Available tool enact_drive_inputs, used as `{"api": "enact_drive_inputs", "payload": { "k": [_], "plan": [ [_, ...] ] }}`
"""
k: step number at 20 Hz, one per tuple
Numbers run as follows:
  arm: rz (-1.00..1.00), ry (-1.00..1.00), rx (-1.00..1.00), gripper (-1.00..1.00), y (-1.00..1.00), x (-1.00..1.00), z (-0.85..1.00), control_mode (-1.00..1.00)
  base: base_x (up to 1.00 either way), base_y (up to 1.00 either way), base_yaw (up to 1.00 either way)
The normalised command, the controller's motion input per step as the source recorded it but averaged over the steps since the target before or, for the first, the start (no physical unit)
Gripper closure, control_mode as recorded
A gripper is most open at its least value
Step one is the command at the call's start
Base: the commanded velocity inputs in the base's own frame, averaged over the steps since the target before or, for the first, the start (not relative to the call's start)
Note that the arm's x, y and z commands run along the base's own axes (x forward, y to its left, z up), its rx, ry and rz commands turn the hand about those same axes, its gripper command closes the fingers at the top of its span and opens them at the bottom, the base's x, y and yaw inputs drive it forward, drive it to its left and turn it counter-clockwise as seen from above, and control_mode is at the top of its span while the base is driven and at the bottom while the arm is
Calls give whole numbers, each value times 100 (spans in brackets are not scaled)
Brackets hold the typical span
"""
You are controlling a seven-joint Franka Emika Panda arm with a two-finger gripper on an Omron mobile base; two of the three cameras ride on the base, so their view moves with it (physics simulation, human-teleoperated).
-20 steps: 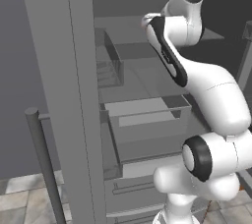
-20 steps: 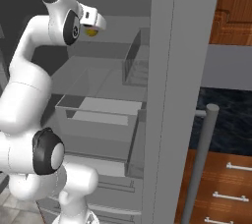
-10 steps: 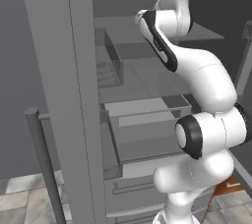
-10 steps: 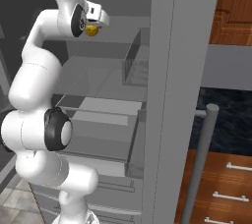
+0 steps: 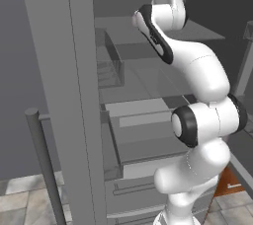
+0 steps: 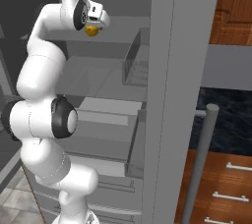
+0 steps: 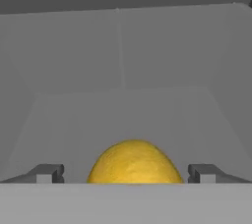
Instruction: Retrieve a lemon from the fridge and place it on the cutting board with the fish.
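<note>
The grey fridge (image 6: 172, 95) stands open, and my arm reaches up to its top shelf (image 5: 148, 26). There the yellow-orange lemon (image 6: 91, 30) lies just under my hand. Seen from the hand, the lemon (image 7: 134, 163) sits low and centred between my two spread fingertips (image 7: 47, 174). My gripper (image 7: 125, 174) is open around the lemon without pressing on it, and it also shows from the right base (image 6: 96, 20). The cutting board and the fish are out of view.
Clear crisper drawers (image 5: 143, 120) sit pulled out below the shelves. A door bin (image 6: 135, 63) hangs on the open door, whose bar handle (image 6: 199, 164) stands at the right. Wooden drawers (image 6: 221, 188) and a dark counter (image 6: 226, 115) lie beyond it.
The arm's lower links have swung and folded closer to the fridge. The hand has moved further in at the top shelf, up to the lemon, jaws still spread.
</note>
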Motion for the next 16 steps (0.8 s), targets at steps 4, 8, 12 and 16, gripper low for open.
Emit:
{"api": "enact_drive_inputs", "payload": {
  "k": [4,8,12,16],
  "plan": [
    [0,9,0,-100,-1,1,-21,-100,0,0,0],
    [0,1,0,-100,0,7,-14,-100,0,0,0],
    [0,0,0,100,0,8,-4,-100,0,0,0],
    [0,0,0,100,0,6,-6,-100,0,0,0]
  ]
}}
